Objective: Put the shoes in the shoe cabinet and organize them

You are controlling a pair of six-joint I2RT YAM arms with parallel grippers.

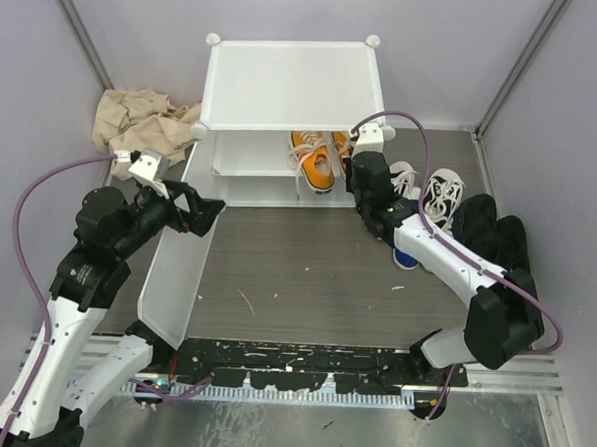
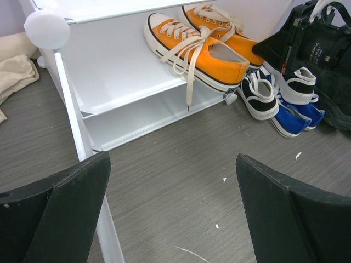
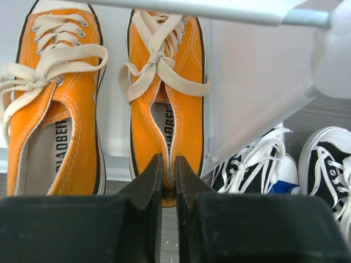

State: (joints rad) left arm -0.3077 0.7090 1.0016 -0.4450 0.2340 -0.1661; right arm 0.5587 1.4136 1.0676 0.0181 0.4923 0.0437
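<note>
The white shoe cabinet [image 1: 286, 88] stands at the back, its door panel [image 1: 181, 267] swung open to the left. Two orange sneakers with white laces sit on its inner shelf [image 2: 115, 71]. My right gripper [image 3: 169, 175] is shut on the heel of the right orange sneaker [image 3: 167, 82], beside the left orange sneaker [image 3: 55, 98]. Both show in the top view [image 1: 317, 159] and the left wrist view [image 2: 203, 46]. My left gripper [image 2: 173, 208] is open and empty above the floor, next to the door's edge [image 2: 82, 137].
White-and-black sneakers [image 1: 442, 196], a blue sneaker [image 2: 293, 118] and black shoes [image 1: 498, 244] lie on the floor right of the cabinet. A crumpled beige cloth [image 1: 139, 120] lies at the back left. Grey walls close in both sides.
</note>
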